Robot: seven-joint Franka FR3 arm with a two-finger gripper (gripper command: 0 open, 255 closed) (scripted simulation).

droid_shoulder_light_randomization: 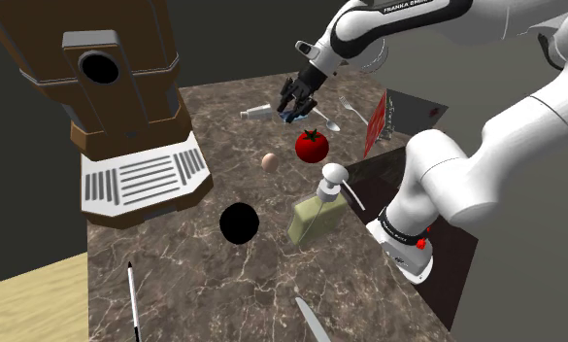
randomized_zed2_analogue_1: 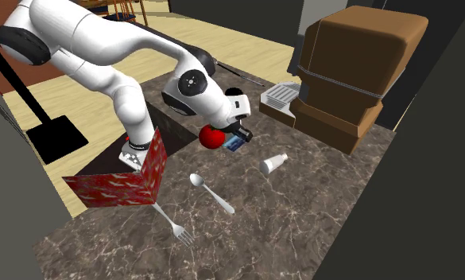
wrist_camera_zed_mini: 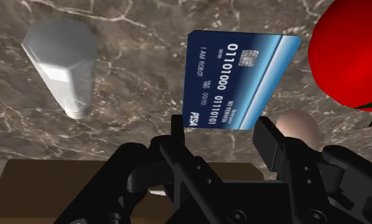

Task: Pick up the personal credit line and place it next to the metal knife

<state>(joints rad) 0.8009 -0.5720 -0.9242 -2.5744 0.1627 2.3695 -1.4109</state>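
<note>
1. The end effector (wrist_camera_zed_mini: 222,130) is clenched on one end of the blue credit card (wrist_camera_zed_mini: 238,79), up above the marble bench (droid_shoulder_light_randomization: 194,282) near the tomato (droid_shoulder_light_randomization: 311,146).
2. I'd carry it high, clear of the tomato and the soap bottle (droid_shoulder_light_randomization: 317,209).
3. The metal knife (droid_shoulder_light_randomization: 311,319) lies well apart, at the bench's near edge. I'd lower the card just beside the knife, not onto it.

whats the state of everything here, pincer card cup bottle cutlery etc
pincer: shut on the credit card, above the counter
credit card: clasped between the fingers, off the counter
white cup: lying on its side
soap dispenser: standing upright
tomato: resting stem up
spoon: lying flat
fork: lying flat
</note>
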